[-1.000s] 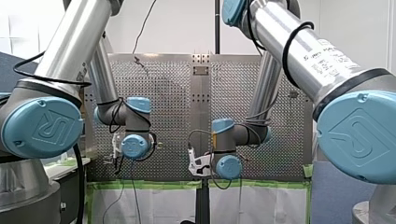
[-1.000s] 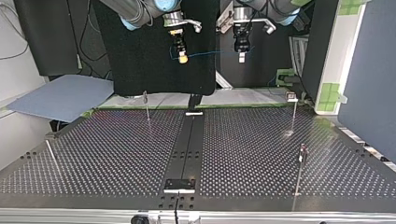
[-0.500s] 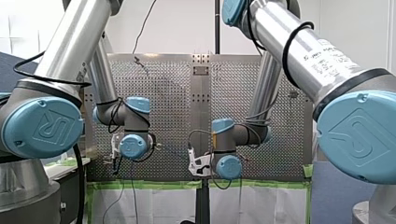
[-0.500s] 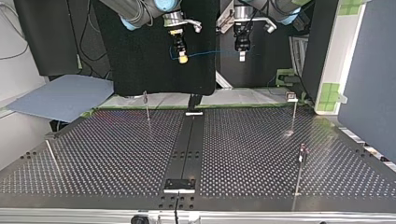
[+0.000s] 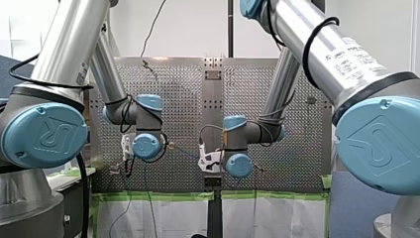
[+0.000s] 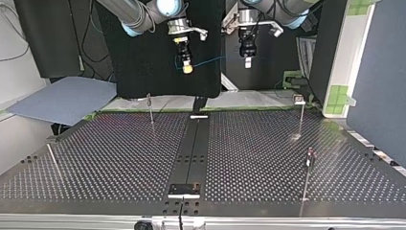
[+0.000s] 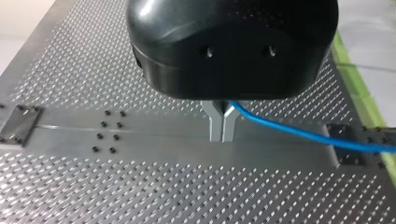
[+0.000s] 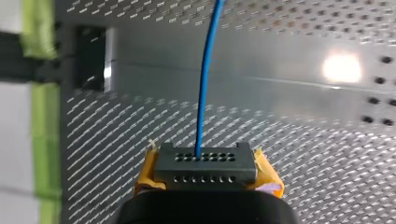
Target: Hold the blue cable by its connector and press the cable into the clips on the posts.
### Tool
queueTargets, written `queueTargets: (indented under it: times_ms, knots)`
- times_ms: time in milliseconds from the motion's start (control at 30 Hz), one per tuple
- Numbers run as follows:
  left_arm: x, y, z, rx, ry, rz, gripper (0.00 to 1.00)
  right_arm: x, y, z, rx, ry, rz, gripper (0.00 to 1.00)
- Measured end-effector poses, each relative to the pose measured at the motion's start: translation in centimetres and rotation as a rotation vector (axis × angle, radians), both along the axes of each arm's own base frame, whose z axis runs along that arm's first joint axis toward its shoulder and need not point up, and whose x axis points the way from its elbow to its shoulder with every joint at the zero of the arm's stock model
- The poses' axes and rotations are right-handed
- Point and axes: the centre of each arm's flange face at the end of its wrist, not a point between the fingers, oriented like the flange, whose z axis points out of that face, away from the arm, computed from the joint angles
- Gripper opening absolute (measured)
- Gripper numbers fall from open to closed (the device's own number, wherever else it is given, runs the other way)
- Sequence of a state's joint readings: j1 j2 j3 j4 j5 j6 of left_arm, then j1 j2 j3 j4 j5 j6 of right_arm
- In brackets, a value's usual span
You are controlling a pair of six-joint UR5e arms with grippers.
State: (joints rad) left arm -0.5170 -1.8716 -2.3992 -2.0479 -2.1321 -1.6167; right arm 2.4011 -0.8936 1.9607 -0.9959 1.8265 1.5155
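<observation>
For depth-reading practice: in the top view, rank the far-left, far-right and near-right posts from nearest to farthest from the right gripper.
From the right gripper:
1. Far-left post, at the view's left, closest.
2. Far-right post, at the view's right.
3. Near-right post, right, lower in the view.

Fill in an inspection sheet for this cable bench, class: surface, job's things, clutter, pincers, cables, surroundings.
Surface: perforated table with a dark centre strip.
Job's things: blue cable is strung in the air between the two pincers, with its connector at one end; thin posts stand on the table, and none carries the cable.
Clutter: nothing seen.
Pincers: my right pincer grips the connector between yellow pads; my left pincer has its metal fingers shut on the cable.
Cables: a black cable loops round my right arm.
Surroundings: green tape runs along the table's edge; a blue-grey sheet lies beside the table at the top view's left.
</observation>
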Motion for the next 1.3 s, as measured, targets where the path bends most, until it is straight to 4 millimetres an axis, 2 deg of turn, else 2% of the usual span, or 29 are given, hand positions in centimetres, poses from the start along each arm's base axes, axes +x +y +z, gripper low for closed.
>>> queueTargets:
  times_ms: [167,400,733,1067,1300]
  knots:
    - [1.1,0.1,1.9,0.003,-0.024,0.044,0.00,1.8,-1.0,3.4,-0.008,-0.063,0.043,0.00]
    - [3.2,0.1,5.6,-0.016,-0.075,0.119,0.00,3.8,-2.1,8.2,-0.038,-0.118,0.093,0.00]
    - [5.4,-0.4,11.4,-0.070,-0.150,0.149,0.00,5.9,-4.2,17.2,-0.073,-0.238,0.142,0.00]
    - [6.1,-0.3,16.5,-0.130,-0.213,0.161,0.00,6.4,-5.5,25.6,-0.129,-0.306,0.187,0.00]
    - [6.1,0.7,19.5,-0.174,-0.241,0.180,0.00,6.0,-6.2,31.8,-0.170,-0.353,0.196,0.00]
